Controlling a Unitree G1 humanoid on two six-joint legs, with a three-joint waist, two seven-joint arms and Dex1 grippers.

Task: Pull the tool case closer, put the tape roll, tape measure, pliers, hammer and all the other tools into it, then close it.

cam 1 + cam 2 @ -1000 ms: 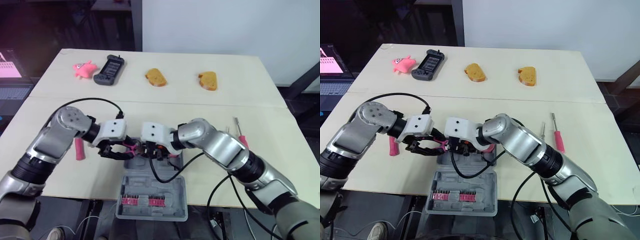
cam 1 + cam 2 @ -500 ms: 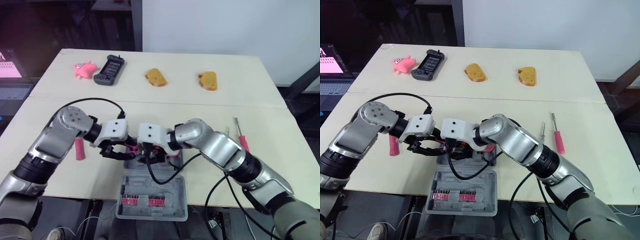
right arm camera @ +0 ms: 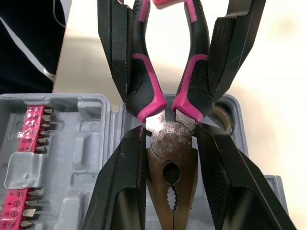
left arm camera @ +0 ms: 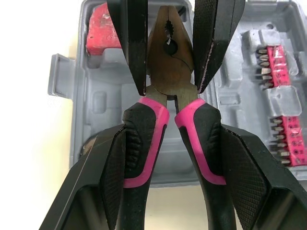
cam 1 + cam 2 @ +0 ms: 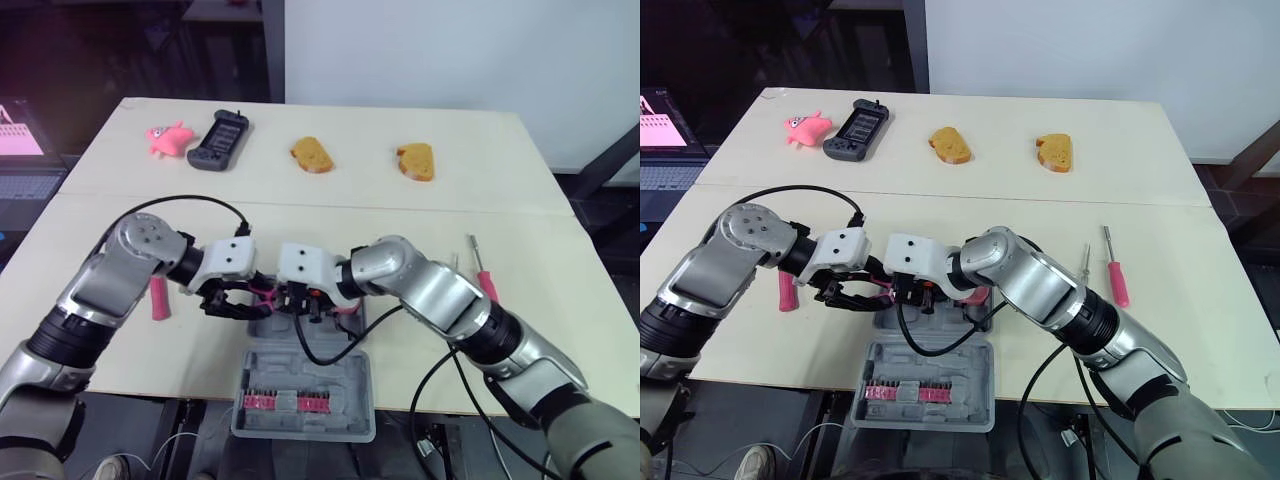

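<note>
Tool case lies open at the near edge of the counter, straight in front of me. Its bit-holding half reaches out past that edge and its tray half sits farther in, under both arms. My left tool and right tool meet over the tray half, tip to tip. Between them are the pliers, lying crosswise above the case. The left tool is clamped on the two black-and-pink handles, and the right tool's fingers press against either side of the metal head. Both tools have hold of the pliers, and neither is spread wider than the pliers themselves. I cannot tell whether the pliers touch the tray below.

Along the far side of the counter, well apart from the case, sit a black handheld console, a toast piece, a second toast piece and a pink toy. On my right a red-handled screwdriver lies on the counter with a thinner screwdriver just beside it. On my left a red handle lies beside the left arm. A red part sits in one tray compartment, and pink bit strips line the other half.
</note>
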